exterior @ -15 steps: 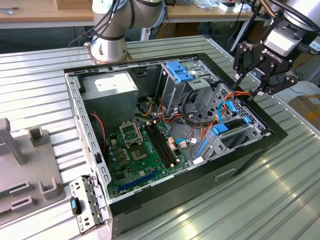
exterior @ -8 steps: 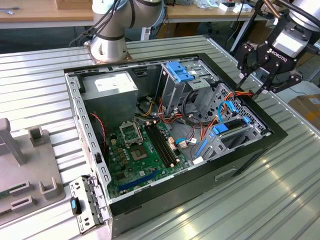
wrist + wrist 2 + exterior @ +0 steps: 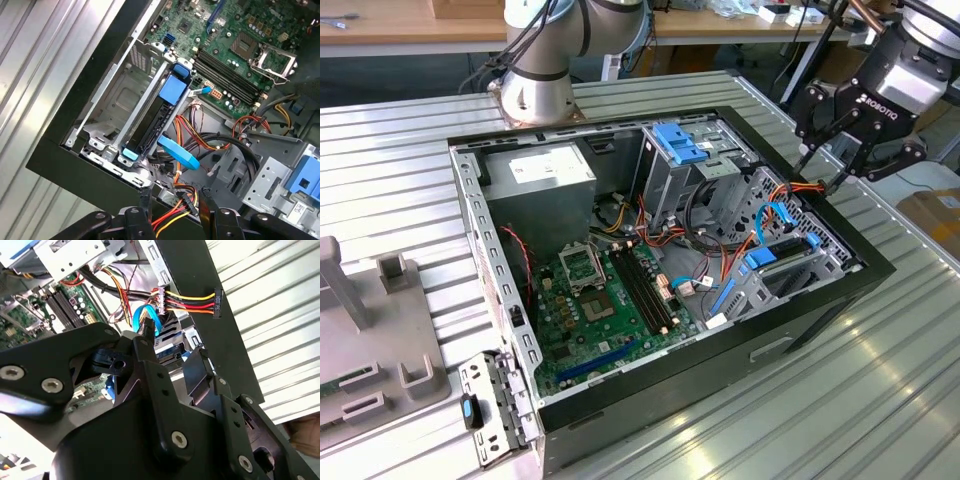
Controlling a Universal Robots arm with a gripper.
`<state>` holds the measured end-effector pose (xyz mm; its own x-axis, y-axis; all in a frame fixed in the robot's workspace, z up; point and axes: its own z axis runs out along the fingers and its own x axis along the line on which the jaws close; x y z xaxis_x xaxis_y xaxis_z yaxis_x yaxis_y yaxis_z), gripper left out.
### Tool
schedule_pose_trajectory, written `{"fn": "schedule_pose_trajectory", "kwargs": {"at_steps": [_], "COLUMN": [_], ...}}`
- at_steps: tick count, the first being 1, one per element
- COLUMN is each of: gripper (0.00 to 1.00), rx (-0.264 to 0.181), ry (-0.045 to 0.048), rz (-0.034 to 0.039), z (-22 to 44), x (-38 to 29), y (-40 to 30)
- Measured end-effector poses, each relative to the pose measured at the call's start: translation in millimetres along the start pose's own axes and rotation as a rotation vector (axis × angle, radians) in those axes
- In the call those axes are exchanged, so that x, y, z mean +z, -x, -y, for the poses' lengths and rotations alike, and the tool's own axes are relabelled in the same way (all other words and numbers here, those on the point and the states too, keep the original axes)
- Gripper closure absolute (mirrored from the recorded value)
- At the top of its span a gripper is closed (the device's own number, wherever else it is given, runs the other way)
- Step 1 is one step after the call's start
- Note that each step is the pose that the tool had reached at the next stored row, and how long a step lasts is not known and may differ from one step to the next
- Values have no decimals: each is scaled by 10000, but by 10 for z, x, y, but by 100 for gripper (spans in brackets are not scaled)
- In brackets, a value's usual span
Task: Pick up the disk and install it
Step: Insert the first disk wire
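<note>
The disk (image 3: 150, 131) stands on edge in the drive bay at the case's corner, with blue rails and a blue tab (image 3: 173, 90) on it; in the exterior view the disk (image 3: 782, 256) sits low at the case's right side. My gripper (image 3: 825, 173) hangs above the case's black rim by that bay. It is open and holds nothing. In the first wrist view the gripper (image 3: 176, 204) has a black power connector (image 3: 188, 202) with red, yellow and orange wires lying below the gap. The second wrist view shows that connector (image 3: 215, 302) resting on the rim past my gripper (image 3: 172, 345).
The open computer case (image 3: 800, 330) lies on a ribbed metal table (image 3: 880, 400). Inside are a green motherboard (image 3: 595, 310), a grey power-supply box (image 3: 542, 180), a drive cage with a blue bracket (image 3: 680, 145) and loose cables (image 3: 720, 235). A grey fixture (image 3: 370, 320) stands at the exterior view's left.
</note>
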<state>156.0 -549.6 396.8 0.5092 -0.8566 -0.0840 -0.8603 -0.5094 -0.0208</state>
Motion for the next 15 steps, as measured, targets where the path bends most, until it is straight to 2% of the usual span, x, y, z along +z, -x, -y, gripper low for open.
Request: {"fn": "schedule_pose_trajectory", "kwargs": {"at_steps": [4, 10, 15], "gripper": [50, 50, 50], "rx": [-81, -638, -720], "ry": [5, 52, 59], "rz": [3, 15, 17], "z": [5, 5, 5], "x": [0, 0, 0], "y": [-3, -3, -3]}}
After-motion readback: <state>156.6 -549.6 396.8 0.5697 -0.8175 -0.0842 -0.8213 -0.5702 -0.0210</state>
